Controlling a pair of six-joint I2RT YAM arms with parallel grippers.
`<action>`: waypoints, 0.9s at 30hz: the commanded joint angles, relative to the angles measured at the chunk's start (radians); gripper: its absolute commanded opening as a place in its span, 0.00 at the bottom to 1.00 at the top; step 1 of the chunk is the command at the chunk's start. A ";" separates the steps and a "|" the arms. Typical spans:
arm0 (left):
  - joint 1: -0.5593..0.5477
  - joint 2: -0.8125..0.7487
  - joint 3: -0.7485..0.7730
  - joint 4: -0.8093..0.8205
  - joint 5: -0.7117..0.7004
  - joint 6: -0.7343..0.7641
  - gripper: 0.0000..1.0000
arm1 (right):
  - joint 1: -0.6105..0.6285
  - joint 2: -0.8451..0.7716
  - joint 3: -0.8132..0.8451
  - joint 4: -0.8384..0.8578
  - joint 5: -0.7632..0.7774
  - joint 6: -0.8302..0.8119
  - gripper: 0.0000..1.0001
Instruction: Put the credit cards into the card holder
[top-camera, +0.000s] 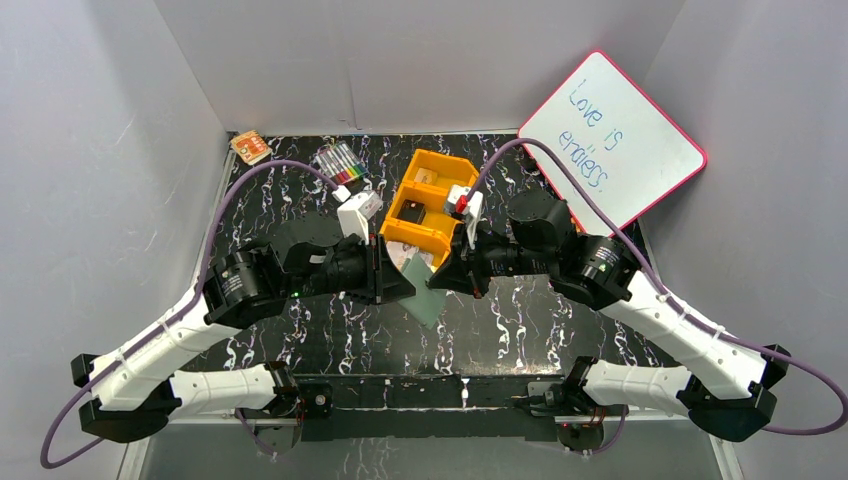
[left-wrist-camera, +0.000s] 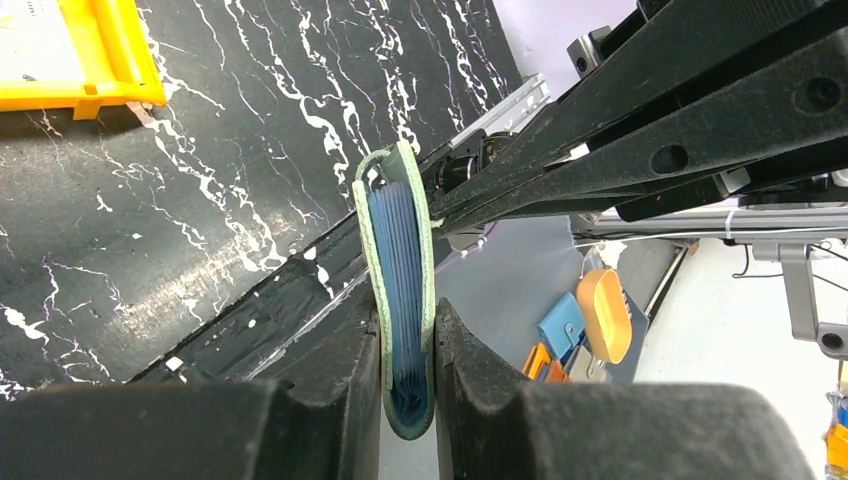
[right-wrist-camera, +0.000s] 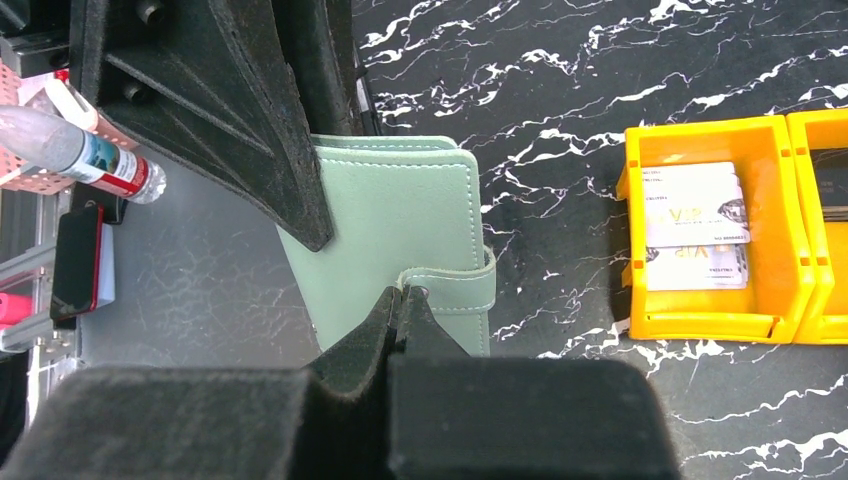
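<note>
Black, white-veined marble surface (top-camera: 330, 330) ran between grey walls, and your two arms met over its middle, just on the near side of the orange three-compartment plastic tray (top-camera: 445, 160).

Your left tool (left-wrist-camera: 405, 330) was clamped on the small sage-green wallet-style card holder (left-wrist-camera: 400, 300). The left wrist view showed it edge-on between the two pads, green covers outside and blue-grey leaves packed between them. It appeared to be held up off the surface rather than lying on it, just beside the tray's near end.

Your right tool (right-wrist-camera: 405, 295) was fully closed, its tips pressed together right at the end of the green snap strap that wraps the holder's edge. Whether a sliver of that strap was caught between the tips, I could not tell.

The pale whitish-grey rectangular credit cards (right-wrist-camera: 695, 225) lay in an end compartment of the tray, two of them visible, one overlapping the other, apart from both tools.

By my judgement you were at the very start. The holder was folded with the strap across its edge, and no card showed in any pocket. What remained was nearly everything: free the snap, spread the covers so the pockets are exposed, then lift each card out of the tray and slide it in.
</note>
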 joint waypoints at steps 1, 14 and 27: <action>-0.016 -0.036 0.020 0.341 0.168 -0.037 0.00 | 0.021 0.041 -0.029 0.095 -0.038 0.028 0.00; -0.015 -0.034 0.022 0.420 0.222 -0.062 0.00 | 0.048 0.065 -0.045 0.121 -0.025 0.049 0.00; -0.016 -0.043 0.005 0.505 0.252 -0.101 0.00 | 0.067 0.088 -0.064 0.156 -0.008 0.071 0.00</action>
